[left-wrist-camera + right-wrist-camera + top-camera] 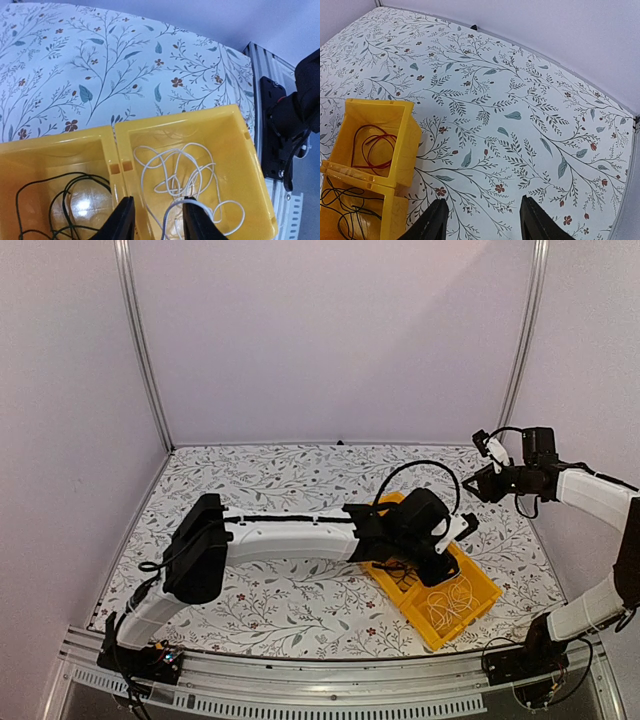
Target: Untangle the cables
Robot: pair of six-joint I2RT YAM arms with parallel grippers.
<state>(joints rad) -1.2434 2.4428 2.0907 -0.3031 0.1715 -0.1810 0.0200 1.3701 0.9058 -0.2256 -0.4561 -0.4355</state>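
Note:
A yellow tray [487, 602] with three compartments lies right of the table's middle. In the left wrist view its right compartment holds a loose white cable [185, 170] and the one to its left a black cable [45, 200]. My left gripper [159, 210] hangs open just above the white cable, and one strand curves over its right fingertip [195, 212]. From above, the left gripper [445, 555] sits over the tray. My right gripper [475, 465] is open and empty, held high at the right. Its view [482, 210] shows bare cloth below, with a red cable [370, 145] and the black cable [340, 205] in the tray [405, 145].
The table has a floral cloth [280, 475]. The right arm's black base [280, 130] and the metal front rail [295, 210] lie just beyond the tray's right end. The long left arm [290, 535] stretches across the table's middle. Walls close in the back and sides.

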